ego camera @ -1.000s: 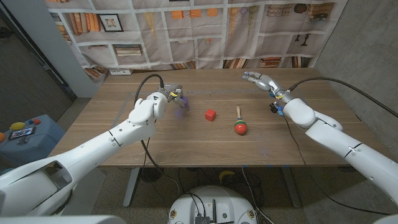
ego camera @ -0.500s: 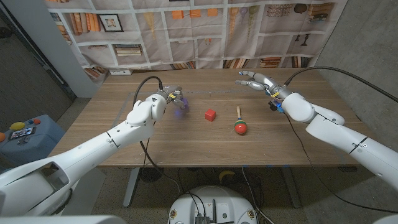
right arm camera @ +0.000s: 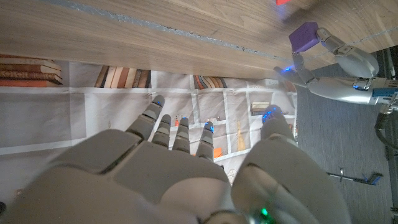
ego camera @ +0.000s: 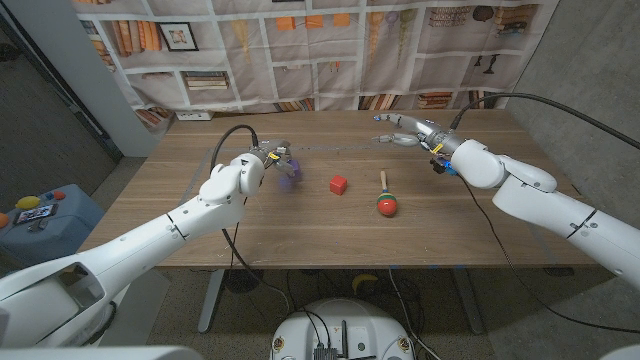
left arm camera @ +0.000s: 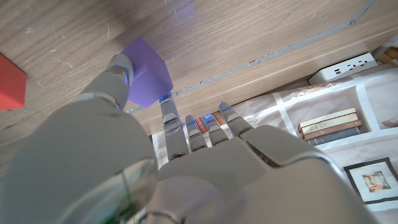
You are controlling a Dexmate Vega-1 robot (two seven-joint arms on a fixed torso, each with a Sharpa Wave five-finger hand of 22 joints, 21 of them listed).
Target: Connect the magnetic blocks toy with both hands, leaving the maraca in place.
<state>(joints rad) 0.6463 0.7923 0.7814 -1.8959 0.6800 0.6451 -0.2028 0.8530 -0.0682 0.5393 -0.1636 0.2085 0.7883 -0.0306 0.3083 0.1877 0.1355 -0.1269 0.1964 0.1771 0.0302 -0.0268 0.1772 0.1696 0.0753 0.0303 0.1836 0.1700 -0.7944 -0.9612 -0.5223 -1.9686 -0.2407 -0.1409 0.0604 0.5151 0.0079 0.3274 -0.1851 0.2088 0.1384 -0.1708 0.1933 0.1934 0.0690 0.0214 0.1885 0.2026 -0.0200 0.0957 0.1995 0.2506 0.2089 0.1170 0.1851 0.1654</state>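
Purple block (ego camera: pixel 288 176) was pinched in my left hand (ego camera: pixel 270 160); red block (ego camera: pixel 339 184) lay unjoined beside it, my right hand (ego camera: pixel 408 130) spread empty, maraca (ego camera: pixel 386 198) untouched.

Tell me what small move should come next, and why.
Probably bring the right hand down toward the red block. The left hand already pinches the purple block, while the red block sits untouched on the table and the right hand holds nothing, fingers apart, over the far side. It should steer clear of the maraca lying beside the red block.
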